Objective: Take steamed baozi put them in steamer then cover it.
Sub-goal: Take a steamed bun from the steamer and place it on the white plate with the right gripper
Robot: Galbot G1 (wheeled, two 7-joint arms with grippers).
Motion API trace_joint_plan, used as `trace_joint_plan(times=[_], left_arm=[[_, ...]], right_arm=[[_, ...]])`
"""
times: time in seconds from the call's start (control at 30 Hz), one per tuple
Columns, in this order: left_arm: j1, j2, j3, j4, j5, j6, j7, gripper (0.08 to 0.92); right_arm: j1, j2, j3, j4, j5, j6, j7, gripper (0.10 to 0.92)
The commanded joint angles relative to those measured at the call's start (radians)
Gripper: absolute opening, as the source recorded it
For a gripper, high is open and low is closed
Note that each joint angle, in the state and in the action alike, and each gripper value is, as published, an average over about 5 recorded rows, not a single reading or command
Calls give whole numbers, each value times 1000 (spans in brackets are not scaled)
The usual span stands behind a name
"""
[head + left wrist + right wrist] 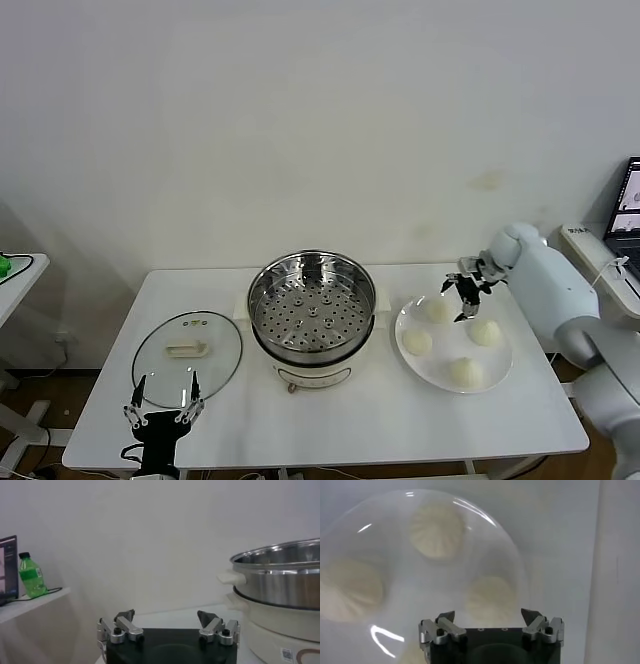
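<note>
Four steamed baozi point(437, 310) sit on a white plate point(497, 375), at 3 o'clock from the steamer point(311, 305). Steamer stands mid-tabletop point(400, 420), uncovered, perforated tray bare. The cover point(187, 355) lies flat at its 9 o'clock. Right gripper point(465, 293) hovers over the plate's far edge, jaws spread, between two buns, gripping none. Left gripper point(163, 412) waits at 6 o'clock of the cover, jaws spread, empty. One green bottle point(32, 575) on a side shelf.

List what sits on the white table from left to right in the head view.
Left claw at the table's front-left edge → cover lying flat → steamer → plate with four baozi, the open right claw hovering over its far side.
</note>
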Motion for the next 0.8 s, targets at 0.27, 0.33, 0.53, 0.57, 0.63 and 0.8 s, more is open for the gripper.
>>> trace_joint_plan(times=[0.27,0.33,0.53,0.57,0.63,0.8], left_arm=[[-6,4,-7,7,-13,-1,0,823],[-7,4,-6,7,-13,-1,0,823],[-6,3,-6,6,-16,-5,0,823],[-5,3,-6,6,-16,-5,0,823],[-5,3,-6,6,-16,-6,0,823],[-3,2,-6,4,-17,-9,-1,823]], right_arm=[[11,45,2,-67,-34,-6,2,817],[12,47,4,-72,-38,-7,2,797],[13,53,9,-88,-45,-9,7,724],[14,55,10,-91,-46,-9,7,712],[15,57,11,-94,-48,-8,10,695],[17,59,15,-101,-54,-6,14,684]])
